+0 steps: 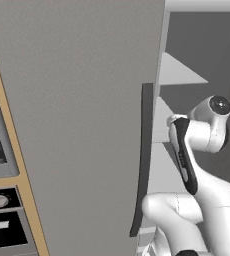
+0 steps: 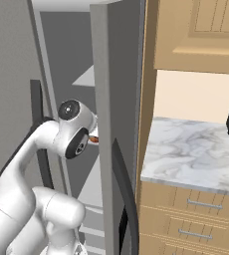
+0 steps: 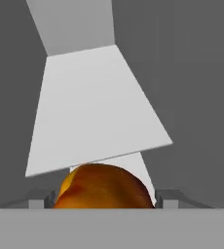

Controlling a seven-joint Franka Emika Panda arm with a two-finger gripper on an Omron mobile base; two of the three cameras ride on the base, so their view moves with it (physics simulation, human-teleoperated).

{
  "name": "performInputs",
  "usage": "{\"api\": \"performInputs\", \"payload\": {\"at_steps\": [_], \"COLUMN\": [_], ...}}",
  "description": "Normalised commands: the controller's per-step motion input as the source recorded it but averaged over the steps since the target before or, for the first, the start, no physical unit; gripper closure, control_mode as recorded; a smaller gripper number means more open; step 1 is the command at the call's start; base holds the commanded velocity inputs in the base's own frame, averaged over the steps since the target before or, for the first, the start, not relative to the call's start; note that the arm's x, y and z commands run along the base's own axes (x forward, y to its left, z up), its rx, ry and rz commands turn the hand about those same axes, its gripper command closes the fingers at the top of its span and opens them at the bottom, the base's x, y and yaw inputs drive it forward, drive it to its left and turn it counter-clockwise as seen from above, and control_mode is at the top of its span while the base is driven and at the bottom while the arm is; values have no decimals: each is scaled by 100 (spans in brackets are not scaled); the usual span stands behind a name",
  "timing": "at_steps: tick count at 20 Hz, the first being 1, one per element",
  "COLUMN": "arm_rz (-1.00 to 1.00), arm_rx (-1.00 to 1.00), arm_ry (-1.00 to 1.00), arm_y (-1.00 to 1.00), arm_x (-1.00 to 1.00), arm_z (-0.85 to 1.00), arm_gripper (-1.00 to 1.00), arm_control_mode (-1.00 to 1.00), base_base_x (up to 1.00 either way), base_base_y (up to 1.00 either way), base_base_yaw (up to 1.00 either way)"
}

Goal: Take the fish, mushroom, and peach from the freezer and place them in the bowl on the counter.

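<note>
The hand (image 3: 104, 202) grips the peach (image 3: 103, 187) inside the freezer (image 1: 77, 125); next it must draw back and carry it to the bowl on the counter (image 2: 186, 149)

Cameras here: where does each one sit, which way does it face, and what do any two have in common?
Left base view: behind the arm, left; faces the freezer door; arm at lower right.
Right base view: behind the arm, right; faces the freezer and counter; arm at lower left.
Hand view: on the hand, looking along the end effector at white shelves, with the peach between its fingers.
Shared: both base views show the door's dark handle.
</note>
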Motion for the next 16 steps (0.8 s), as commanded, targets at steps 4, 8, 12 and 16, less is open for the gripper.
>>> {"api": "performInputs", "payload": {"at_steps": [4, 8, 12, 16], "arm_rz": [0, 0, 0, 3], "arm_rx": [0, 0, 0, 0], "arm_ry": [12, 11, 11, 12], "arm_y": [31, 25, 18, 32], "arm_x": [-96, -100, -94, -55], "arm_z": [47, 51, 45, 25], "arm_gripper": [100, 100, 100, 100], "arm_control_mode": [-100, -100, -100, -100], "base_base_x": [0, 0, 0, 0], "base_base_y": [0, 0, 0, 0], "base_base_yaw": [0, 0, 0, 0]}}
